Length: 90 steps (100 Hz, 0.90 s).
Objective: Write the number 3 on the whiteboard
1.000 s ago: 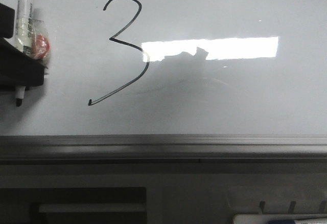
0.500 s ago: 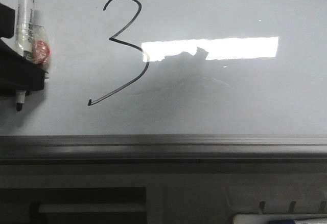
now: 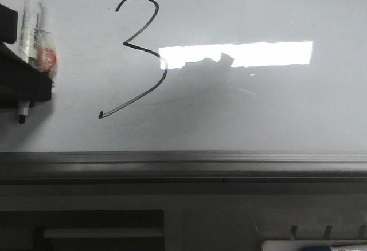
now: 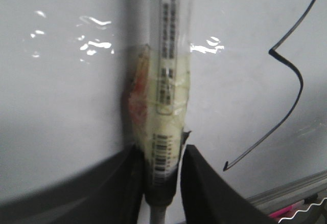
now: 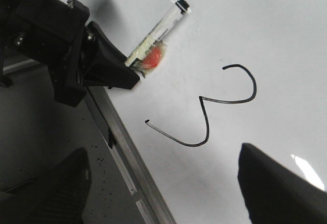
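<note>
The whiteboard point(image 3: 258, 108) fills the front view, with a black number 3 point(image 3: 140, 56) drawn at its left. The 3 also shows in the left wrist view point(image 4: 286, 75) and the right wrist view point(image 5: 225, 106). My left gripper point(image 3: 26, 82) at the far left is shut on a white marker pen point(image 3: 30, 22) with tape and a red patch; its tip point(image 3: 22, 116) points down, apart from the 3. In the left wrist view the jaws point(image 4: 161, 168) clamp the marker point(image 4: 166, 96). My right gripper point(image 5: 163, 183) is open and empty over the board's lower edge.
The grey metal frame point(image 3: 183, 162) runs along the board's lower edge, with a dark grey tray point(image 3: 103, 231) beneath. A white object with a blue mark point(image 3: 315, 245) lies at the bottom right. A bright light reflection point(image 3: 241, 53) sits mid-board.
My left gripper with the marker has drifted slightly down. The drawn 3 is unchanged.
</note>
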{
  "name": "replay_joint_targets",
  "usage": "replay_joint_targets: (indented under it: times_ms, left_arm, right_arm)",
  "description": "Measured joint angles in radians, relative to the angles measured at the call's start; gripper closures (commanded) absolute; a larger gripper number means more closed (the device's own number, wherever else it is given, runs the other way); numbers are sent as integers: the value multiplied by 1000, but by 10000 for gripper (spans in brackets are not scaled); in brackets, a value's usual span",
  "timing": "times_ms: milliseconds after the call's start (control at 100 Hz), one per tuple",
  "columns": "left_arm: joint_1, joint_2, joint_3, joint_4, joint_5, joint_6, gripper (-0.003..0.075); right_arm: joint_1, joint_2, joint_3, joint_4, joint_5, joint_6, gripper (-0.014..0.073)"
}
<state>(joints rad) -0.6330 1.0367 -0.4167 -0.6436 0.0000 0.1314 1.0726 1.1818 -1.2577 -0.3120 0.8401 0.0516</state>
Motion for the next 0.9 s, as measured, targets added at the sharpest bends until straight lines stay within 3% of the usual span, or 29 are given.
replay_joint_targets:
  times_ms: [470, 560, 660, 730, 810, 900]
  left_arm:
    - [-2, -45, 0, 17, 0, -2, 447]
    - [0, -95, 2, 44, 0, -2, 454]
    - [0, -172, 2, 72, 8, -2, 521]
    - [0, -233, 2, 88, 21, -2, 612]
    - [0, -310, 3, 115, 34, -2, 741]
    - [0, -391, 6, 162, 38, -1, 741]
  right_arm:
    - [0, 0, 0, 0, 7, 12, 88]
    - [0, -2, 0, 0, 9, 24, 222]
    - [0, -19, 0, 0, 9, 25, 494]
    - [0, -38, 0, 0, 9, 26, 664]
    - [0, -70, 13, -2, 2, 30, 650]
    - [0, -119, 59, -4, -34, 35, 650]
